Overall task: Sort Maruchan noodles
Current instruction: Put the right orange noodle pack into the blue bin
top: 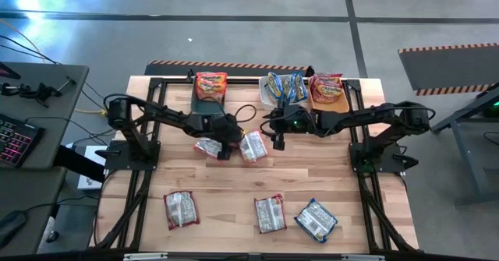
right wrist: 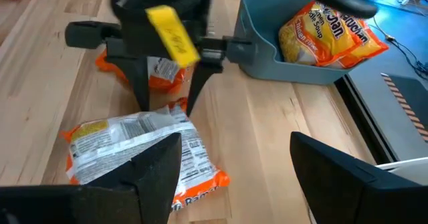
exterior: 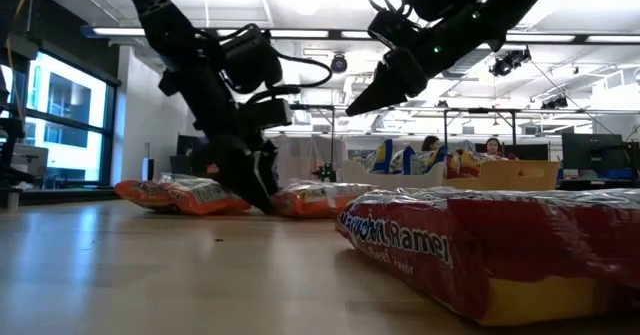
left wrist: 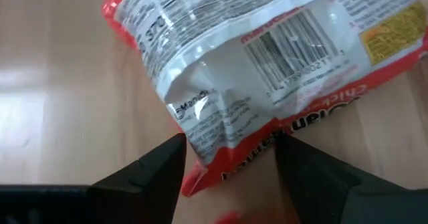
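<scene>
- We see the left tool (top: pixel 224 153) low on the wooden bench (top: pixel 234 187), fingers spread, straddling an orange-edged, silvery-backed plastic ramen packet (left wrist: pixel 267 57) without clamping it.
- Right tool (top: pixel 277 142) hangs released above the bench, beside that same orange ramen packet (top: pixel 253 146).
- Three more flat ramen packets (top: pixel 270 213) lie along the near edge; others sit in the far bins (top: pixel 209 104).

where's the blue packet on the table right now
In the high view the blue packet lies face down at the table's front right, beside a red packet on its left, far from both grippers.
</scene>
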Available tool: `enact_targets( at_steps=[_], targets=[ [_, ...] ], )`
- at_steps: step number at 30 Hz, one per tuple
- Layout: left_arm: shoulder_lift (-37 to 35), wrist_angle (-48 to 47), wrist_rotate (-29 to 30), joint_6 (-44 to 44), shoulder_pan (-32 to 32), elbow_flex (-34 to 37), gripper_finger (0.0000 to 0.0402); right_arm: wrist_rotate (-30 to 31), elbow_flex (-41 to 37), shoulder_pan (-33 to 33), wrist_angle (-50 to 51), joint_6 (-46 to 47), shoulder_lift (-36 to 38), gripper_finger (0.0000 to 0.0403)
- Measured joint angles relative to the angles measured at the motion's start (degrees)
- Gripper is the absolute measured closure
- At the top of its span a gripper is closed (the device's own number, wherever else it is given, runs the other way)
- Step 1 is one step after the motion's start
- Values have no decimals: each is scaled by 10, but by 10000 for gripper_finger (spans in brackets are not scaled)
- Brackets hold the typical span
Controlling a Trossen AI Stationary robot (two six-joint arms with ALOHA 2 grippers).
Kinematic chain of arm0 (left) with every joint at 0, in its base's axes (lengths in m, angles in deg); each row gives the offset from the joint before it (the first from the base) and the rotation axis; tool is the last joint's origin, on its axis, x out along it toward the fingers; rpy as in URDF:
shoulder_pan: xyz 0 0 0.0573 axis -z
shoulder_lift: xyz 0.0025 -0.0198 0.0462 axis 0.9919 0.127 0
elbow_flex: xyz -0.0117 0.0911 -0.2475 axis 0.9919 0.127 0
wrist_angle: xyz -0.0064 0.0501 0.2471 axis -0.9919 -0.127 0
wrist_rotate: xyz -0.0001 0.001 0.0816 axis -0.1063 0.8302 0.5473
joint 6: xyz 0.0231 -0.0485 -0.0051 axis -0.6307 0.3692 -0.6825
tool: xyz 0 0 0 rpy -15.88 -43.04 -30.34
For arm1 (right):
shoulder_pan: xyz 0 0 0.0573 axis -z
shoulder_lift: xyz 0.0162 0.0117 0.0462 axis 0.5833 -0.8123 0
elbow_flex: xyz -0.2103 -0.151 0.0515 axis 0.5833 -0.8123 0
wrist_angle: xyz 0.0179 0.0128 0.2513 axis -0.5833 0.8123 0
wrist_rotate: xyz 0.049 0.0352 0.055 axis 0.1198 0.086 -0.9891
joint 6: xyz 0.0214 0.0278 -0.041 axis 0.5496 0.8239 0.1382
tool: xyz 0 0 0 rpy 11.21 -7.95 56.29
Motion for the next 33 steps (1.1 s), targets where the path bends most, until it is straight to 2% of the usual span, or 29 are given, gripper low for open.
enact_targets(
  at_steps=[5, 11, 12, 21, 24, 30, 33],
  targets=[
    [9, 3, -5, -53, 6, -8, 243, -2, 0, 6, 1, 0, 0, 142],
    [-5, 2, -24, -67, 1, -6, 375, -2, 0, 6, 7, 1, 0, 142],
    [-11, 0, -32, -62, -4, -6, 388, -1, 0, 6, 7, 0, 0, 142],
    [-75, 1, -231, 98, -74, -6, 401, 2, 0, 6, 7, -10, 0, 142],
    [-98, 11, -278, 166, -99, -6, 401, 2, 0, 6, 7, -10, 0, 142],
    [-124, 75, -315, 360, -148, -6, 401, 6, 0, 6, -4, -1, 0, 142],
    [-126, 123, -315, 446, -168, -6, 401, 39, 0, 2, -14, 5, 0, 142]
  ],
)
